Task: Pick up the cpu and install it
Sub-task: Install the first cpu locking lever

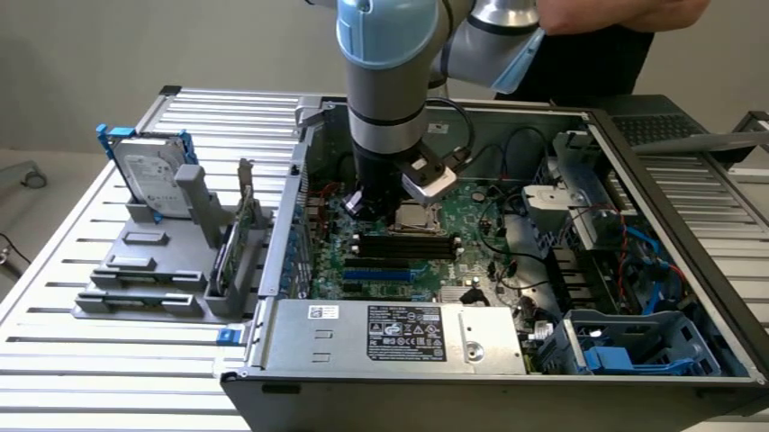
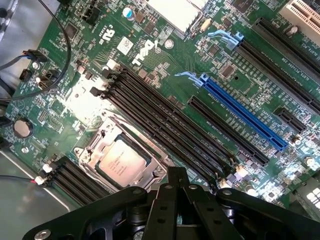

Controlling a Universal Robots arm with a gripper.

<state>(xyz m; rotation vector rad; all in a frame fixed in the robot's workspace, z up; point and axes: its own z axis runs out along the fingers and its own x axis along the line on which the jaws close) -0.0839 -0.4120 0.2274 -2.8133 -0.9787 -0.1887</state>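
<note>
The cpu (image 2: 121,161), a small silver-grey square chip, lies flat inside the metal-framed socket (image 2: 95,145) on the green motherboard (image 2: 165,65). My gripper (image 2: 177,175) hangs just beside the socket's edge, its black fingers pressed together and shut on nothing. In the exterior view the gripper (image 1: 366,203) reaches down into the open computer case, right next to the socket (image 1: 416,216).
Black memory slots (image 2: 165,120) and a blue expansion slot (image 2: 245,112) run beside the socket. The case walls, cables and a power supply (image 1: 397,333) close in around it. A hard drive (image 1: 150,171) stands on a grey fixture (image 1: 144,270) at the exterior view's left. A person (image 1: 601,36) stands behind.
</note>
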